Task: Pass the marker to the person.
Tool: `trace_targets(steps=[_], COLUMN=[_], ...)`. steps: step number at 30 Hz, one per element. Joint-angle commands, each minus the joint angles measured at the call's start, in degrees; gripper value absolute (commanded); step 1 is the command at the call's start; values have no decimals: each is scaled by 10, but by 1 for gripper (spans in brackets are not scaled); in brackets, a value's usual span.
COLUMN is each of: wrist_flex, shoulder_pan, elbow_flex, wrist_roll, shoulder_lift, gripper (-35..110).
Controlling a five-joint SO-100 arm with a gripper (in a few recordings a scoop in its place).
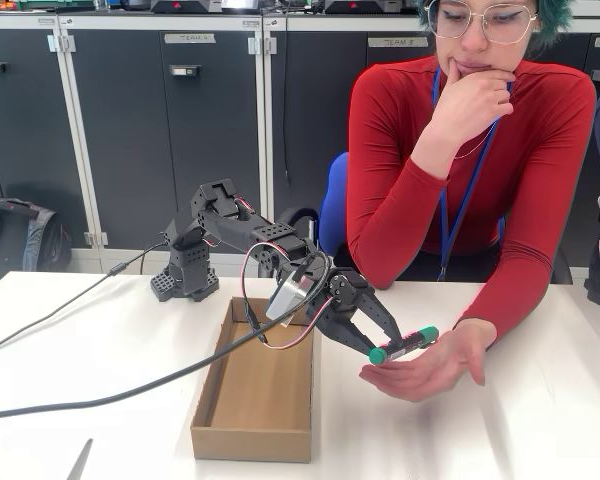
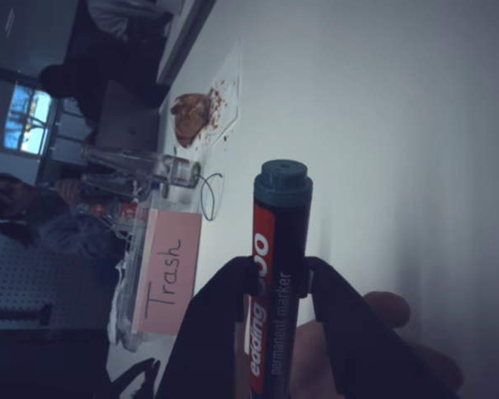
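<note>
While the marker (image 2: 276, 283) is gripped mid-barrel, its label can be read in the wrist view: "edding" and "permanent marker" in white on red and dark, with the digits "00" above, an earlier digit being hidden behind a finger. The green end (image 2: 283, 184) is seen projecting past the black fingers (image 2: 220, 332), which are pressed against both sides of the barrel. In the fixed view the marker (image 1: 404, 344) is held by the pincer (image 1: 392, 342), closed narrowly on it, lying slightly tilted just above the upturned palm of a hand (image 1: 430, 366); whether palm and marker touch cannot be told. The hand is extended over the white desk (image 1: 100, 340) by the person (image 1: 460, 170), seated behind it in a red long-sleeved top with a blue lanyard, the other hand raised to the chin. An open cardboard box (image 1: 255, 385) is seen beside the arm on the desk. In the wrist view a pink card (image 2: 168, 281) hand-lettered "Trash" is shown farther off. Grey cabinet doors behind carry small labels, among them "TEAM 4" and "TEAM 3".
</note>
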Motion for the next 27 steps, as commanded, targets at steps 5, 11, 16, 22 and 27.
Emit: trace_targets(steps=[5, 11, 16, 22, 27], wrist_flex=[-16, -15, -18, -16, -17], shoulder_pan=[-10, -10, -11, -11, -12], elbow_flex=[-13, -9, -4, -3, -1], wrist_roll=[-30, -37, -35, -43, -50], shoulder_lift=[43, 42, 45, 45, 46], gripper=[0, 3, 10, 17, 21])
